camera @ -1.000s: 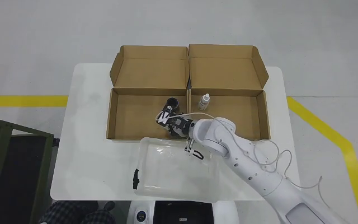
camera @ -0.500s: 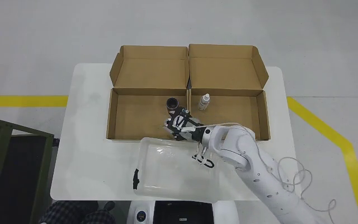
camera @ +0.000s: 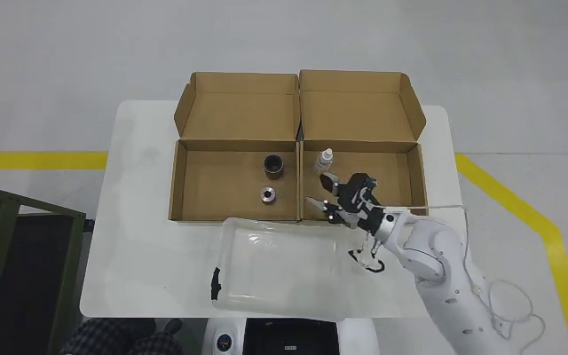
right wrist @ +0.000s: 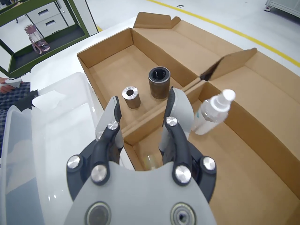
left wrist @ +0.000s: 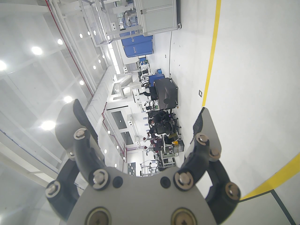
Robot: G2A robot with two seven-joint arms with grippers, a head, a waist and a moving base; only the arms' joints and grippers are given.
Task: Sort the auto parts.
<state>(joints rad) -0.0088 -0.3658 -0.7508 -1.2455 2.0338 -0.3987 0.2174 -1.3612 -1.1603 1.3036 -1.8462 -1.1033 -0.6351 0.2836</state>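
**Small sleeve deposited in left box; right tool withdrawn**

The right tool point(camera: 321, 192) is shown with its fingers spread and nothing held between them. It is positioned at the centre of the top view, above the near walls where the two cardboard boxes meet. One second earlier it was located inside the left box point(camera: 204, 186), over the spot where the small metal sleeve point(camera: 268, 194) now stands. The sleeve is left upright on the box floor, near the larger dark bushing point(camera: 273, 165) but apart from it.

The spray bottle point(camera: 322, 160) is found in the upper left corner of the right box point(camera: 390, 191), its position unchanged.

This placement is judged complete, and the right tool is free for a further pick.

A black piece point(camera: 215, 284) is seen at the left rim of the clear bin point(camera: 266, 297), at the lower centre of the worktop point(camera: 142, 222). Whether it is a part to be sorted cannot be told.

The left tool point(left wrist: 140, 111) is likewise spread and unloaded, and is directed toward the room.
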